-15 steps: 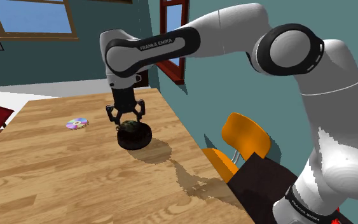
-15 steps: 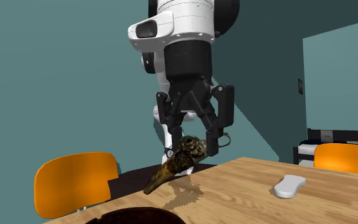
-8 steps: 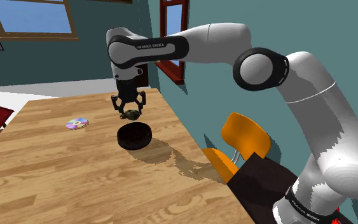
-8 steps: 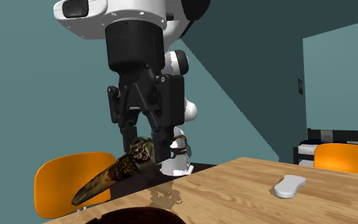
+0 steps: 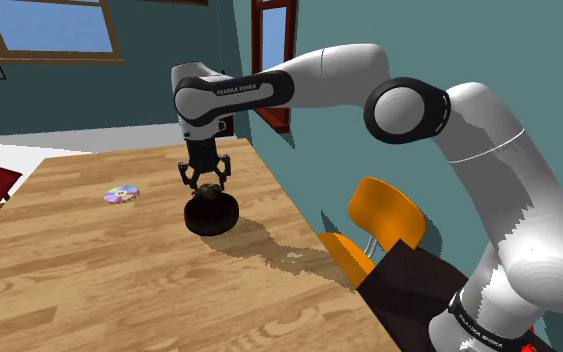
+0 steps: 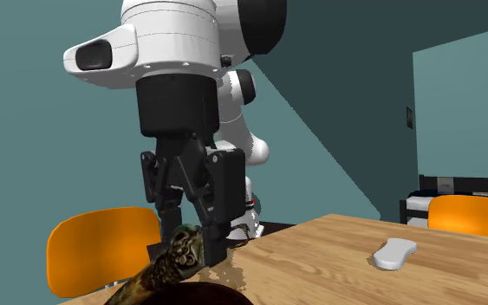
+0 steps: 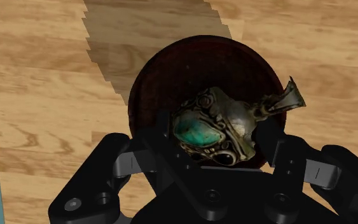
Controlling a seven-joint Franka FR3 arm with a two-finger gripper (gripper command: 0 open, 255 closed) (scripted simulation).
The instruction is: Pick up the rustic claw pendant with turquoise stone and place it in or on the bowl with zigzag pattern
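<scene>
Hand [image 5: 206, 185] pinching pendant [image 7: 215, 124] over bowl [image 7: 184, 63] | contact pts hid behind pendant | bowl pattern unreadable

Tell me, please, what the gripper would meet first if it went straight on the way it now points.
Most likely the dark bowl directly beneath: the gripper points down into it, and the pendant it clasps would touch first. Depth is unclear.

text "FRANKA EMIKA" | on white arm [image 5: 299, 75], forearm link | repeated on its lowest link
</scene>
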